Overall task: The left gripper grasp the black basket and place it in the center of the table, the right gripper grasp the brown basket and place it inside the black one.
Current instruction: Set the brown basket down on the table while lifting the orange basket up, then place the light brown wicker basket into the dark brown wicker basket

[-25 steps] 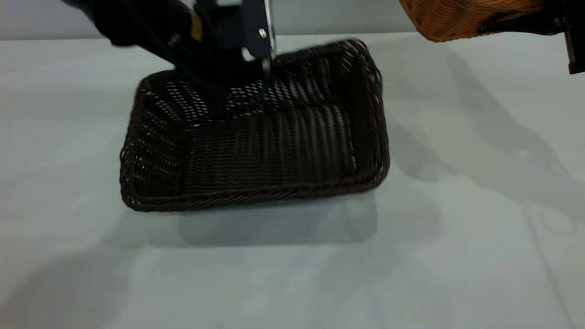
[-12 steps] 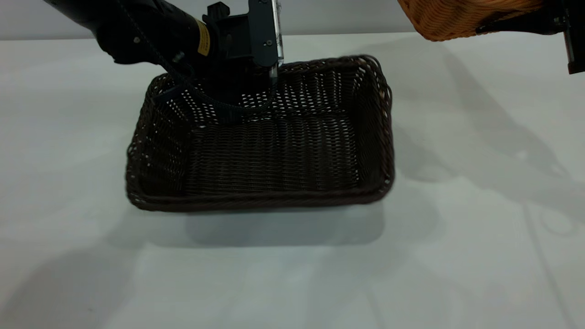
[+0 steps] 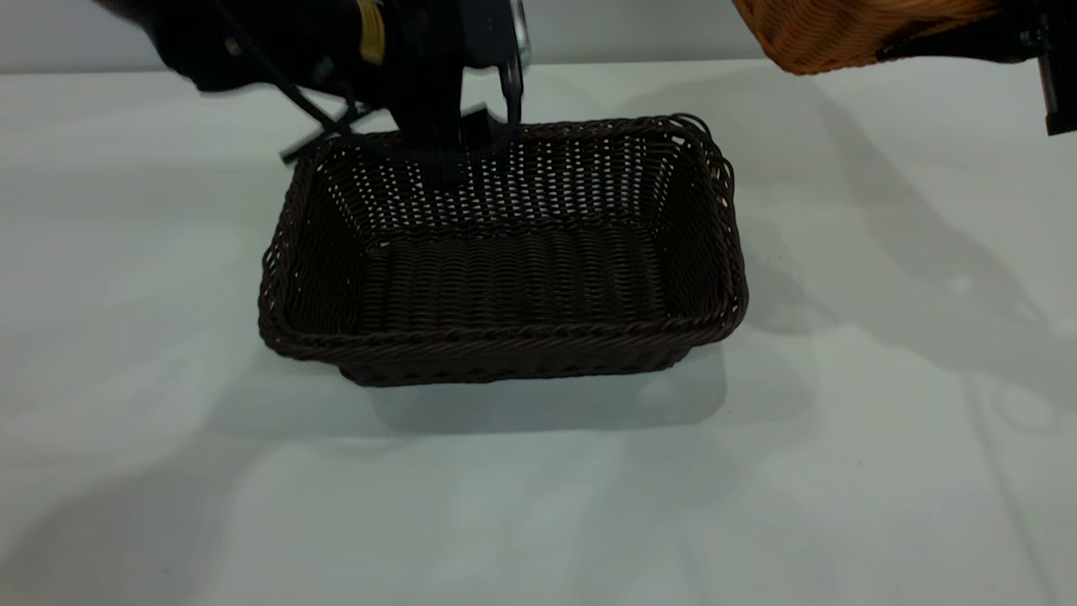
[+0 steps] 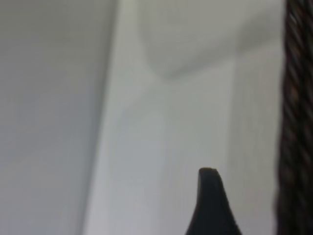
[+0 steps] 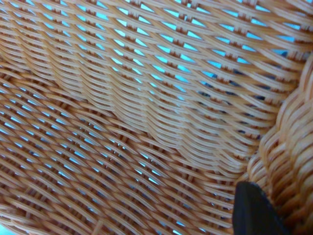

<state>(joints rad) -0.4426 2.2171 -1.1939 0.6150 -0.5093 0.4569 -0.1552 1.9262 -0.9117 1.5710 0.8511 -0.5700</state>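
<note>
The black basket (image 3: 505, 261) is sitting flat on the white bench (image 3: 841, 471), near the middle, with its open side facing up. I judge it is placed so in order to receive the second basket from above. The left gripper (image 3: 471, 126) is standing at the far rim of this basket, reaching in at a shallow slant from the upper left of the exterior view, with its yellow label (image 3: 368, 29) turned to the camera. The jaws seem to be spread now: in the left wrist view one fingertip (image 4: 210, 203) is showing with bare bench around it, and the braided rim is lying apart at the edge of the picture, not between the jaws (the second finger is not visible, so this is a judgement).

The brown basket (image 3: 850, 29) is hanging high above the bench, to the right of and beyond the black one and well apart from it. The right gripper (image 3: 959, 42) is reaching in at a downward slant from the right side and is pinching the rim of this basket; in the right wrist view one dark fingertip (image 5: 254, 210) is lying against the braid, and the weave is filling the rest of the picture. I think the basket is being kept high so that it will pass over the rim of the black one.
</note>
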